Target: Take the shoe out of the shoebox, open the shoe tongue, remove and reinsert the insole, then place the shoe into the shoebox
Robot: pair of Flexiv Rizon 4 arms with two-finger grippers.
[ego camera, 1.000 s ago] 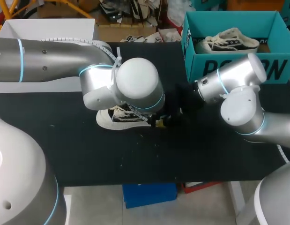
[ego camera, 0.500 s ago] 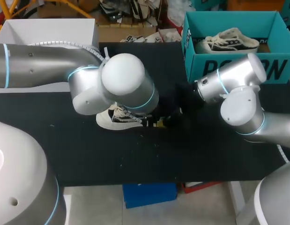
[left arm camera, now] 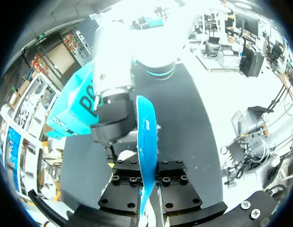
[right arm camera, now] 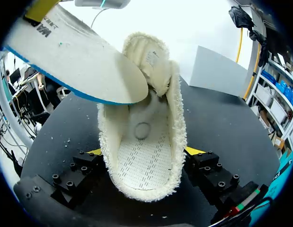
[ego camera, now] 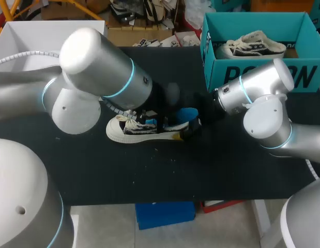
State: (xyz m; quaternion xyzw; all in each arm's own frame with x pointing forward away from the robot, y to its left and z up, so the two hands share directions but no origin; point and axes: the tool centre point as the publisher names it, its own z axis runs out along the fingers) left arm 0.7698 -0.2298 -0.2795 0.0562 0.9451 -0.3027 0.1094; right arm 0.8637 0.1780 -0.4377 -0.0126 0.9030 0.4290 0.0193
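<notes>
Near the middle of the black tabletop (ego camera: 149, 175), the right gripper (right arm camera: 145, 156) clamps the heel of the cream-and-black canvas sneaker (ego camera: 126, 135) from both sides, seemingly to steady it, while the left gripper (left arm camera: 147, 179) pinches the blue-backed cream insole (left arm camera: 146, 127) just above the sneaker's opening, and the teal cardboard shoebox (ego camera: 253, 75) stands at the far right corner.

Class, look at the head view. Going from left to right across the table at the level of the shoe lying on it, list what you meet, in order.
left arm → sneaker → blue insole → right arm
</notes>
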